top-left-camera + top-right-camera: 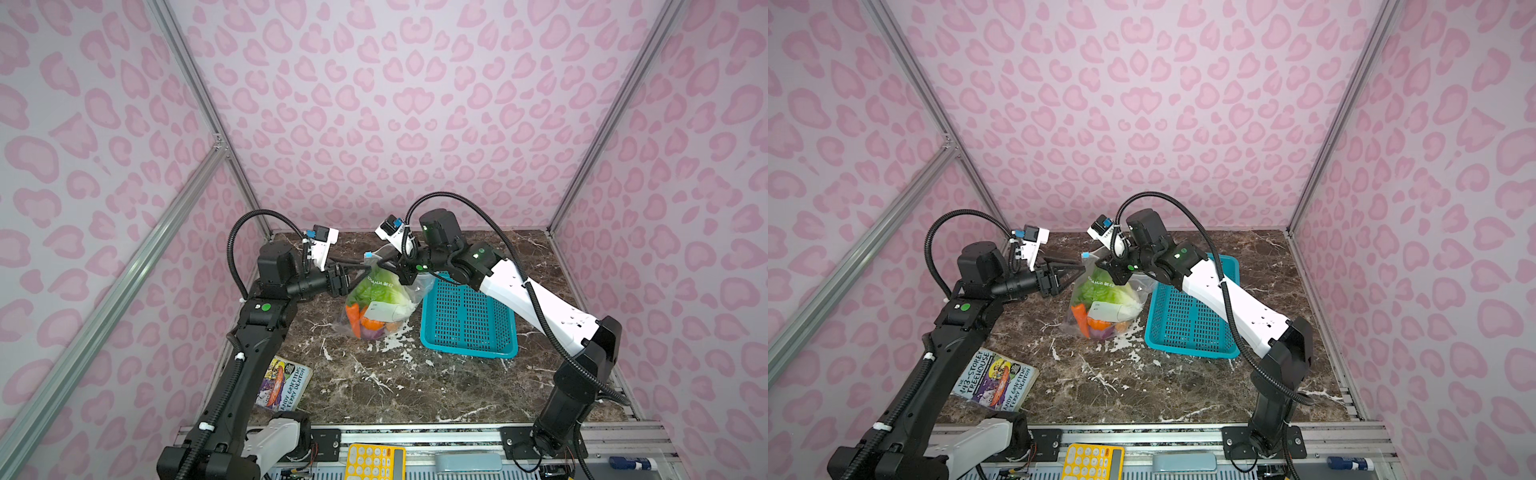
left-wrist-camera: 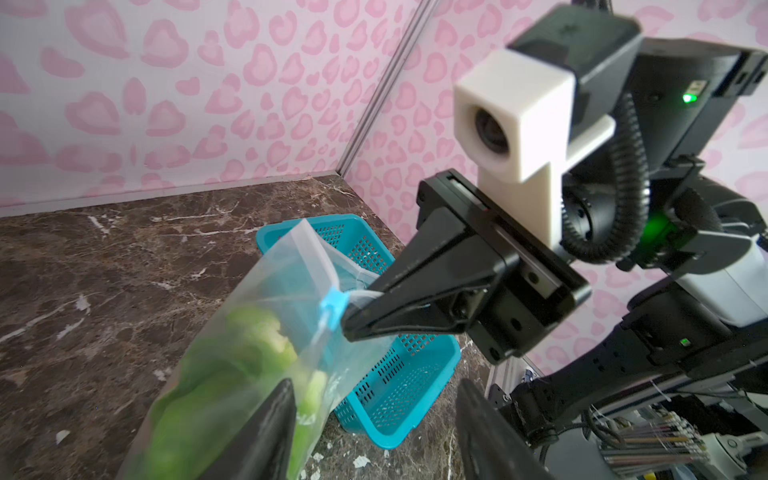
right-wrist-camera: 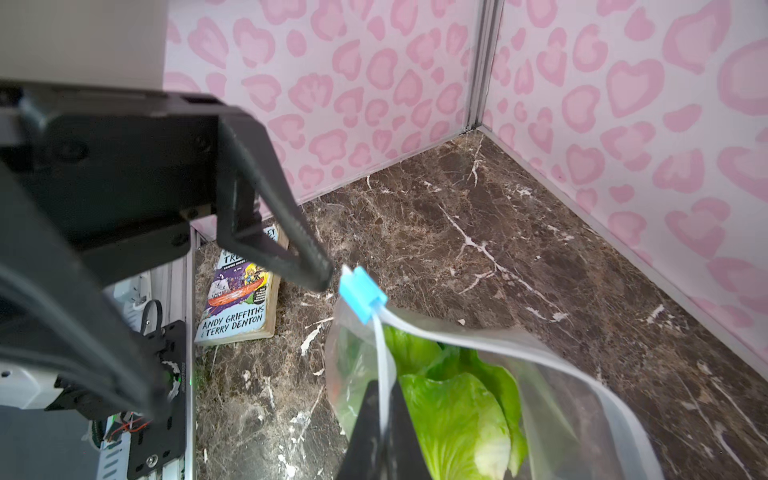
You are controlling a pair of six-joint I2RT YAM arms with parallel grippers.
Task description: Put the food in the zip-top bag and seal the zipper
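- Zip-top bag (image 1: 378, 291): one, upright on the counter (image 1: 415, 386), between the two grippers and just beside the basket (image 1: 469, 316).
- Right gripper (image 2: 351, 318): one, jaws closed on the zipper (image 3: 478, 336) at the bag's mouth, next to the blue slider (image 3: 361, 295).
- Left gripper (image 2: 375, 384): one, jaws spread with nothing between them, its tip near the slider.
- Contents, all in the bag: one cabbage (image 3: 453, 415), one carrot (image 1: 352, 313), one purple onion (image 1: 372, 334); orange pieces (image 1: 372, 323), number unclear.
- Basket: one, teal.
- Book (image 1: 284, 382): one, flat on the counter, near the left arm.
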